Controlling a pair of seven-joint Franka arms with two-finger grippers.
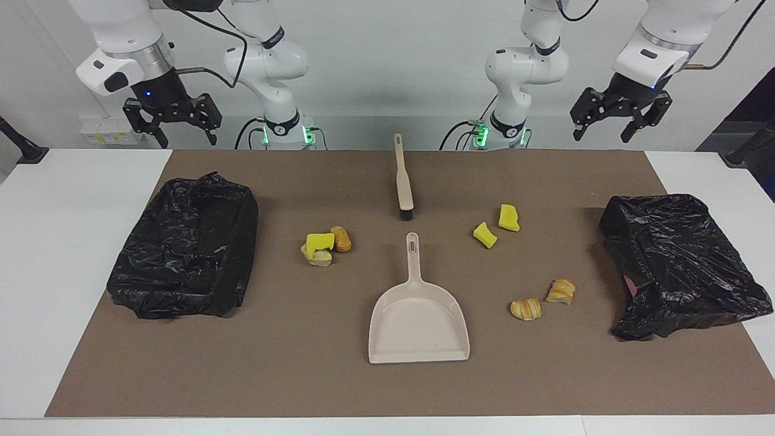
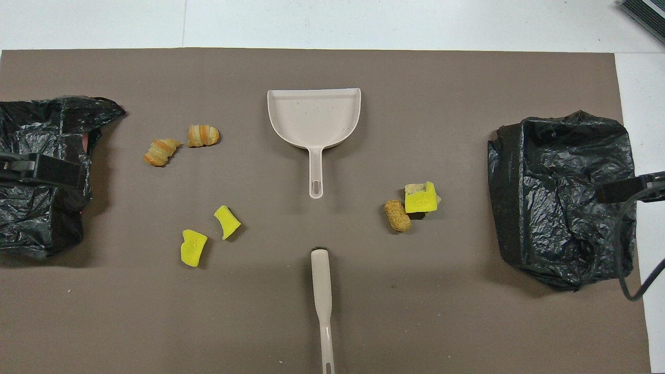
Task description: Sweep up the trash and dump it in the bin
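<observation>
1. Facing view: trash lies in two groups on the brown mat (image 1: 303,375); sponge chunks (image 1: 496,227) and croissant pieces (image 1: 542,300) toward my left arm's end, a small pile (image 1: 325,245) toward my right arm's end; dustpan (image 1: 418,318) between them, brush (image 1: 402,178) nearer to me; open mat all round.
2. Black-lined bins (image 1: 187,245) (image 1: 681,260) sit at the mat's ends.
3. My left gripper (image 1: 617,118) and right gripper (image 1: 172,124) hang raised over the mat's two ends, fingers spread wide, holding nothing.
</observation>
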